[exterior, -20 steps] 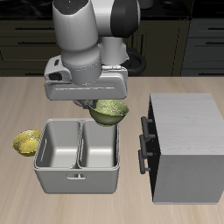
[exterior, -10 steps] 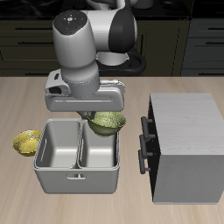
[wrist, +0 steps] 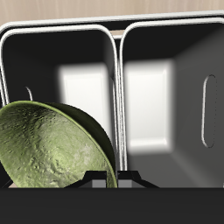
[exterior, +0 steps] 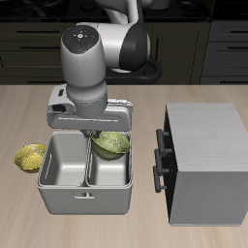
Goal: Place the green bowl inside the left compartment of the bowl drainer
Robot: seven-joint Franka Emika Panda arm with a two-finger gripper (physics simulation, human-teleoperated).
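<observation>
Bowl and arm hang together over the bowl drainer [exterior: 85, 172] in the exterior view. The green bowl [exterior: 111, 144] sits tilted at the back rim of the compartment nearer the grey cabinet [exterior: 202, 163], partly under the arm's wrist. The gripper [exterior: 100, 135] is mostly hidden by the wrist housing, so its fingers can't be made out from here. A yellow bowl [exterior: 30, 157] rests on the table just beside the drainer's other side, and the cabinet with black handles stands close to the drainer.

In the wrist view, the green bowl [wrist: 52, 149] fills the space right at the gripper, tipped steeply so its mottled inside faces the camera. Its rim meets the dark gripper body; the fingers seem clamped on that rim, though the grip point itself is hidden. Below it lie the bowl drainer's [wrist: 118, 39] two deep compartments, with the bowl hanging over one and overlapping the middle wall [wrist: 119, 96].
</observation>
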